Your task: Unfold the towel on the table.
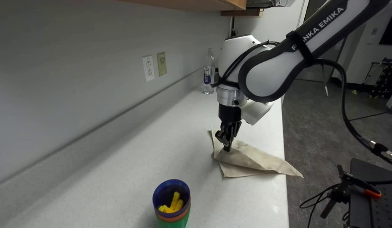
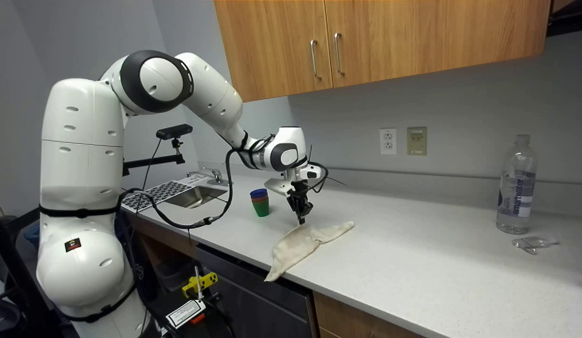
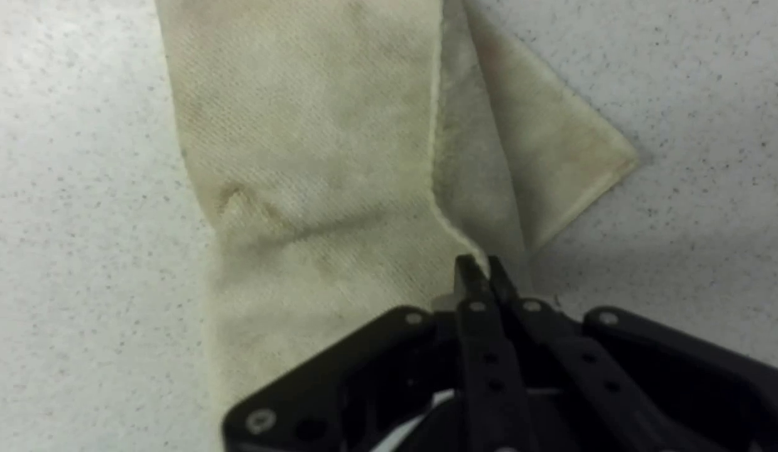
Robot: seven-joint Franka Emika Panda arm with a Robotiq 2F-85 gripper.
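Note:
A beige towel lies partly folded on the white counter in both exterior views point(image 1: 259, 160) point(image 2: 295, 246). One corner of it sticks out past the counter's front edge. In the wrist view the towel point(image 3: 313, 125) has a folded-over layer, with a raised hem and a triangular corner showing at the right. My gripper point(image 3: 481, 267) is shut on the towel's hem, which runs in between the two fingertips. In both exterior views the gripper point(image 1: 227, 148) point(image 2: 301, 219) points down just above the counter, with the towel edge lifted slightly at its tips.
Stacked coloured cups point(image 1: 172, 205) with yellow pieces inside stand on the counter, also seen near the sink point(image 2: 194, 197). A water bottle point(image 2: 516, 188) stands by the wall, with a clear plastic item point(image 2: 532, 244) near it. A wooden cabinet point(image 2: 380, 42) hangs above.

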